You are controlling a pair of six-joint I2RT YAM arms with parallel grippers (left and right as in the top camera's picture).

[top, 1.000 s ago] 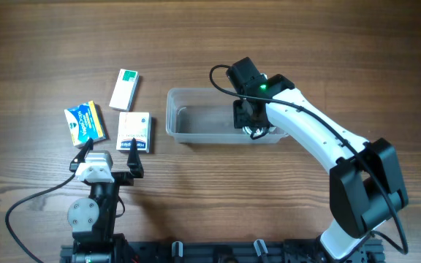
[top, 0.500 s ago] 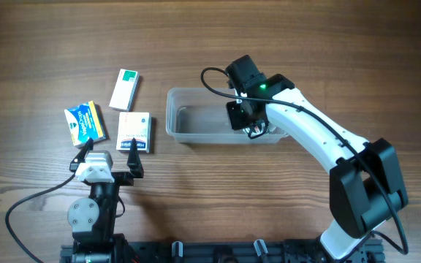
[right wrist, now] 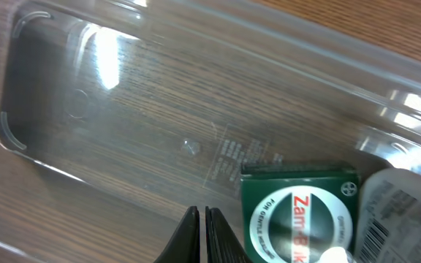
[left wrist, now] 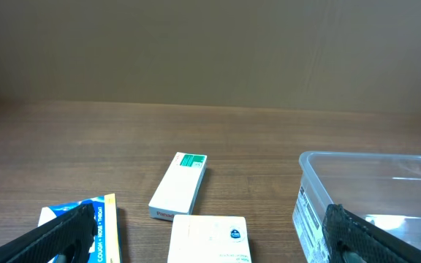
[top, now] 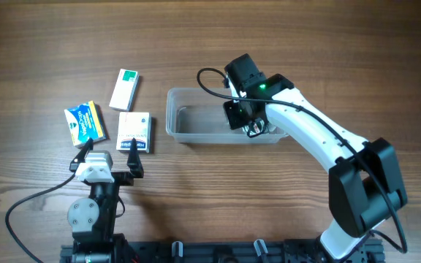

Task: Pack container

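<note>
The container (top: 172, 118) is a clear tub in the middle of the table. In the right wrist view a green Zam-Buk box (right wrist: 298, 213) and a white labelled item (right wrist: 404, 208) lie on the container's floor (right wrist: 145, 117) at one end. My right gripper (top: 237, 117) hangs over the tub's right half, its fingers (right wrist: 218, 235) pressed together with nothing between them, just left of the green box. My left gripper (top: 109, 151) sits open near the table's front left, just short of a white box (top: 135, 131). From the left wrist, the container (left wrist: 309, 212) shows at the right.
A white box with a green end (top: 124, 89) and a blue-and-yellow box (top: 85, 123) lie left of the tub. The left wrist view shows them too: the green-ended box (left wrist: 179, 184), the blue box (left wrist: 97, 226) and the white box (left wrist: 207, 235).
My right gripper has shifted slightly left over the tub and its jaws have closed on nothing. The left arm and the boxes have not moved.
</note>
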